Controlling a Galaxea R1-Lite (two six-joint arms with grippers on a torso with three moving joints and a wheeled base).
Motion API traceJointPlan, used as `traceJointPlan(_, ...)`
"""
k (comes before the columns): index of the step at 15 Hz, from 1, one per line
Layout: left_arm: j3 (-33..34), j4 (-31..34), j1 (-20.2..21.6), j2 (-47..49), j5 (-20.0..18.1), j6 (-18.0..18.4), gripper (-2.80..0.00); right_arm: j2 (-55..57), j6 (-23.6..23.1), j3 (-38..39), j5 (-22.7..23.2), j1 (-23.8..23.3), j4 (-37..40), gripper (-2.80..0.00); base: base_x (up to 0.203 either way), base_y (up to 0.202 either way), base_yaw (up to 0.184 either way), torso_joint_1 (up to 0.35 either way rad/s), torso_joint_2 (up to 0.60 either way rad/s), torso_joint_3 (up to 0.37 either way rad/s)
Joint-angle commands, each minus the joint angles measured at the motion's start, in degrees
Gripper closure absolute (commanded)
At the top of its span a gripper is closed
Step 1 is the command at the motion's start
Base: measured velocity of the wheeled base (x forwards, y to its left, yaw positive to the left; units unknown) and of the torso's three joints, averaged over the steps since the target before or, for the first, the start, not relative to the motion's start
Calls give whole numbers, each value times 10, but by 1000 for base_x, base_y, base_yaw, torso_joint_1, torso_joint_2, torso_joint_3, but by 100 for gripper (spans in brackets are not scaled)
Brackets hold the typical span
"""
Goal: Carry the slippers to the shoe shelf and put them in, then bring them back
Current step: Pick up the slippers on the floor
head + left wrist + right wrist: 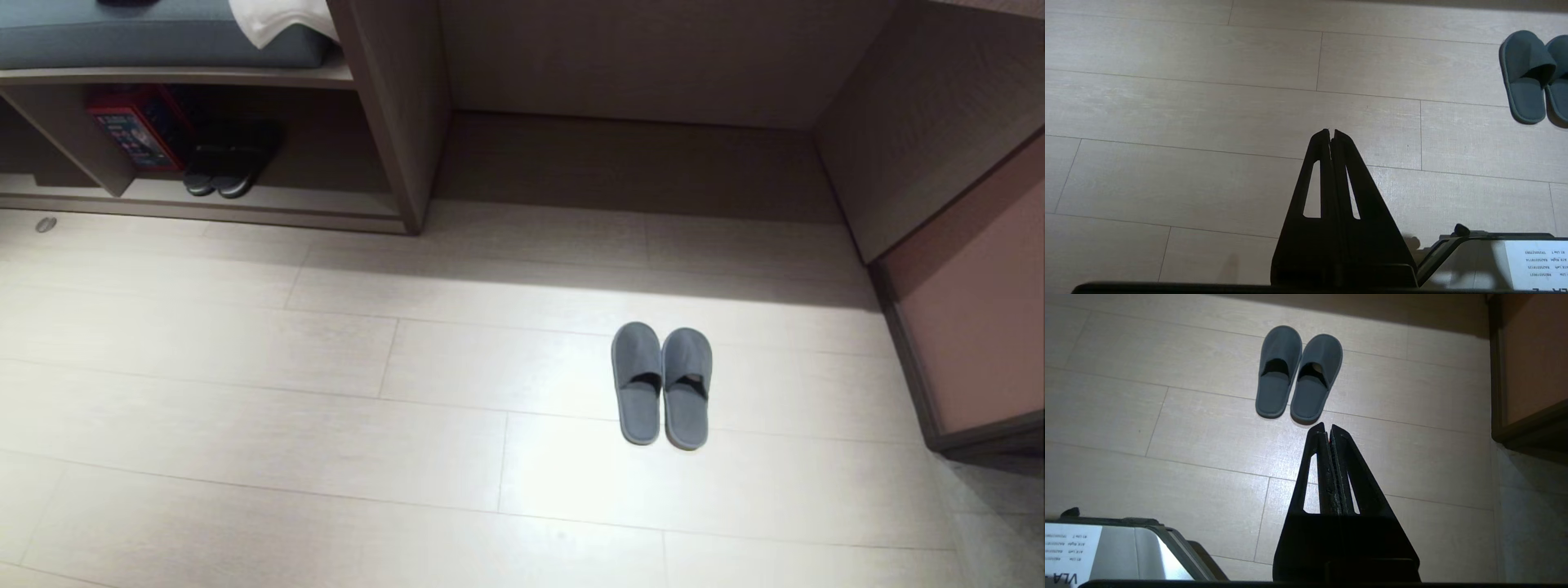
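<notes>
Plainly, nothing of the task has been done yet: the pair lies untouched on the floor and neither arm has reached for it. Starting at the left of the head view, the shoe shelf [245, 208] is the low open compartment under a grey cushioned bench [155, 37] with a white cloth [282, 20] draped over its end. A red box [135, 126] and a pair of dark shoes [224, 167] already sit inside, with free space beside them toward the upright divider panel [392, 114]; how deep that space runs is hard to judge in the shadow.

Further right, the slippers [661, 384] lie side by side and touching on the pale plank floor [326, 392], toes pointing toward the recess under the built-in unit, well apart from the shelf. Neither arm shows in the head view.

The left gripper [1331, 132] hangs over bare planks with its fingers pressed together and nothing between them, the slippers off to one side of it. The right gripper [1326, 426] is likewise pressed together and empty, its tips aimed just short of the slippers' heels.

The step in hand looks like the approach. The next move probably calls for the right fingers to spread, then come down over the pair, likely pinching both slippers together where they meet, before any carry toward the shelf at the left.
</notes>
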Motion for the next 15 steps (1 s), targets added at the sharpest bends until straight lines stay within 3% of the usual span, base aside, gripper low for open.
traceJointPlan(1, 1, 0, 0, 0, 0, 0, 0, -2, 0, 1, 0, 0, 0, 0, 0, 0, 0, 2, -1, -192)
traceJointPlan(15, 1, 0, 0, 0, 0, 0, 0, -1, 0, 1, 0, 0, 0, 0, 0, 0, 0, 1, 3, -195)
